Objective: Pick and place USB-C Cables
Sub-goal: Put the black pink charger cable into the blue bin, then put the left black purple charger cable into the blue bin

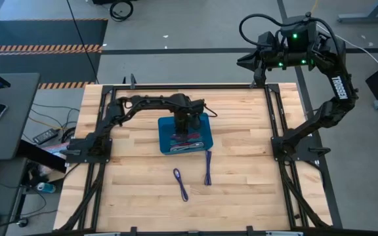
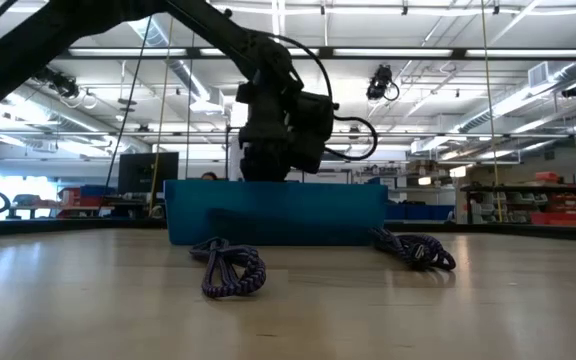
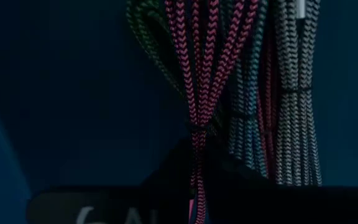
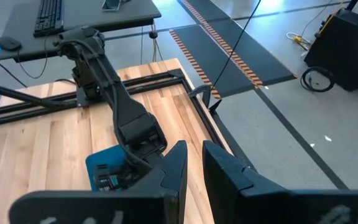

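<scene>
Right, nearest the worktop's front edge I see two blue-purple cables (image 1: 180, 184) (image 1: 208, 168) lying loose on the bare wood, apart from each other. Behind them sits the blue tray (image 1: 206, 138), mid-worktop, with more cables bundled inside (image 1: 184, 141). My left gripper (image 1: 185, 124) is down in the tray, fingers clenched on the magenta cable (image 3: 197, 93). Beyond the far right corner my right gripper (image 4: 192, 163) waits raised, fingers released, a narrow gap between them.

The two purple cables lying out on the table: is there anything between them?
No. In the high view, bare wood separates the left cable from the right cable; the blue bin sits behind both.
</scene>
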`<state>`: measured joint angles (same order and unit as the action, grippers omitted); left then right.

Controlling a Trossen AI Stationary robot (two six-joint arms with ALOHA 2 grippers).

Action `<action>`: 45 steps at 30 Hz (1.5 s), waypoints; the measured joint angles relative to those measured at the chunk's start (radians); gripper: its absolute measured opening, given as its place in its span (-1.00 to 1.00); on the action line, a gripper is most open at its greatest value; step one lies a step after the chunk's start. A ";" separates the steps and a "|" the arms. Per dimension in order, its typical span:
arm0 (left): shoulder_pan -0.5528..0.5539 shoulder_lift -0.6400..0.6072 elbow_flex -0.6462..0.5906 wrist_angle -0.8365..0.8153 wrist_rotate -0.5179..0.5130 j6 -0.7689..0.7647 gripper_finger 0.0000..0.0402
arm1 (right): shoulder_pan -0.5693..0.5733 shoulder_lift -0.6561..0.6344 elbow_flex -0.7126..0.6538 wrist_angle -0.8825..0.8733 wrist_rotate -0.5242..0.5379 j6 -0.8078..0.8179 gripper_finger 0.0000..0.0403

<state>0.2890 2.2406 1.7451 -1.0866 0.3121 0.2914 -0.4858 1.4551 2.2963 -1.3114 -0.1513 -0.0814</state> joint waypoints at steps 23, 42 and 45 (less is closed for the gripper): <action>0.016 -0.011 0.139 -0.140 0.010 -0.282 0.05 | 0.000 0.000 0.000 -0.040 0.000 -0.040 -0.73; -0.209 -0.183 0.465 -0.421 -0.446 -0.761 0.07 | -0.002 0.000 0.000 -0.038 0.005 -0.152 -0.73; -0.283 -0.210 0.447 -0.468 -0.537 -0.941 0.07 | -0.002 0.000 0.000 -0.037 0.005 -0.169 -0.73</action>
<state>0.0059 2.0305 2.1925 -1.5548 -0.2246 -0.6491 -0.4879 1.4551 2.2963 -1.3487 -0.1467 -0.2508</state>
